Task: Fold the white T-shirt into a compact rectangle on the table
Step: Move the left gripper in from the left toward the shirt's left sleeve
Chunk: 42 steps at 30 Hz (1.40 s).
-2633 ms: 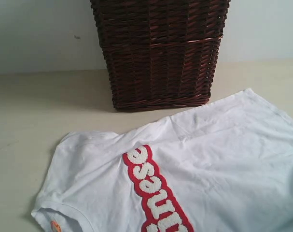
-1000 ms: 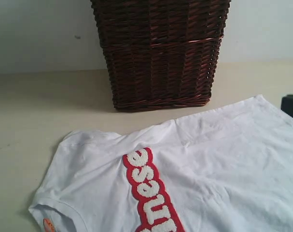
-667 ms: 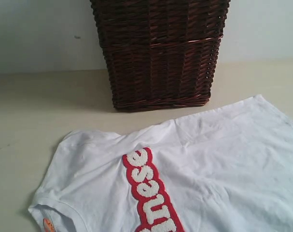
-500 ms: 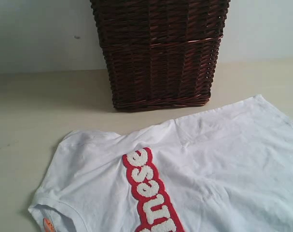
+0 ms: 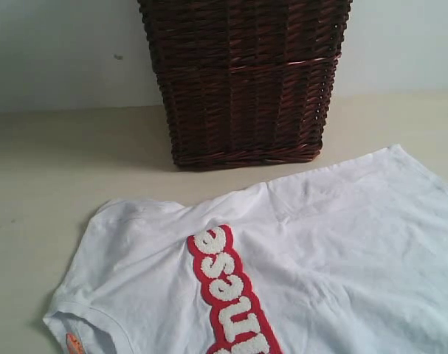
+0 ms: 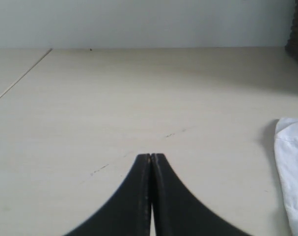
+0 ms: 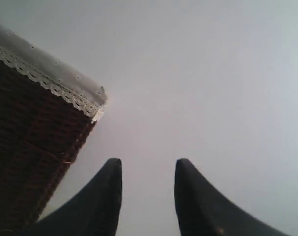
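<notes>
Over on the left, the left gripper (image 6: 150, 157) hangs low above bare table (image 6: 114, 98) with its two dark jaws pressed tight together and nothing caught between them. Just past it, a white edge of cloth pokes into its camera's view, most likely a sleeve of the white T-shirt (image 5: 342, 243), though too little shows to be sure. The shirt lies spread flat on the pale tabletop, not folded, mildly wrinkled, starting near the front left and running off the right side and the near edge of the exterior view. A small orange tag (image 5: 74, 343) sits at its leftmost hem, and a band of fuzzy white letters outlined in red (image 5: 227, 291) runs down the cloth a little left of centre. Behind the shirt, near its upper edge but not touching it, stands a dark brown wicker basket (image 5: 246, 81) against the pale wall. To the right, the right gripper (image 7: 148, 162) is lifted and pointing up past the basket's lace-trimmed liner (image 7: 50, 83), its jaws parted to a middling gap with nothing in them.
</notes>
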{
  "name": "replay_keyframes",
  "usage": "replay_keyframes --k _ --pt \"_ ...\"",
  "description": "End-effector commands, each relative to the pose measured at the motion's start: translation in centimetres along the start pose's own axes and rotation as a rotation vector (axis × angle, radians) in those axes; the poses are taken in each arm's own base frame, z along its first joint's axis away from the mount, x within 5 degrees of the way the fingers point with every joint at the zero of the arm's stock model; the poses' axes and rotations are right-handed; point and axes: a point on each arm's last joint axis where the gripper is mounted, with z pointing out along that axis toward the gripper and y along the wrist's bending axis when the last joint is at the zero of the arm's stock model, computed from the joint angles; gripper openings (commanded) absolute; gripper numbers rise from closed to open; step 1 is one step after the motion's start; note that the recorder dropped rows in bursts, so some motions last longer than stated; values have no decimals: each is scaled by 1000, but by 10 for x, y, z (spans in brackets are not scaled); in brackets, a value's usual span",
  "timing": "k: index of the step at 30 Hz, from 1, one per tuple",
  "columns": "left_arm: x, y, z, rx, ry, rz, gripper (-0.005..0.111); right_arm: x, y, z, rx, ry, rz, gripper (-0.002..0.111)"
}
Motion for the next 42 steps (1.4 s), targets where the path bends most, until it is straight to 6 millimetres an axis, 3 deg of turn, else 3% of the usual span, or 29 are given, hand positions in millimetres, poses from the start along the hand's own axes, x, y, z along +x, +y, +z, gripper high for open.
replay_keyframes --k 1,2,3,5,9,13,20,23,27,32,36,42 --pt "-1 0 0 -1 -11 -4 0 37 26 -3 -53 104 371 37" --pt "-1 0 0 -1 -11 -4 0 42 31 -4 -72 146 528 37" --pt "-1 0 0 -1 -11 -4 0 44 35 -4 -110 189 556 37" --pt "-1 0 0 -1 -11 -4 0 45 37 -5 -125 201 514 37" --pt "-1 0 0 -1 -11 -4 0 61 52 -13 -287 404 309 37" --pt "-1 0 0 -1 -11 -4 0 60 52 -13 -266 418 447 37" --pt "-2 0 0 0 -18 -4 0 61 53 -13 -267 420 454 37" --pt "-11 0 12 2 112 29 0 61 53 -13 -267 420 454 37" --pt "-39 1 53 12 477 172 0 61 53 -13 -267 420 454 37" --pt "-66 -21 98 289 750 353 0 61 53 -13 -267 420 454 37" --pt "-76 -36 105 530 970 344 0 61 53 -13 -267 420 454 37" --pt "-84 -52 120 774 828 443 0 61 53 -13 -267 420 454 37"
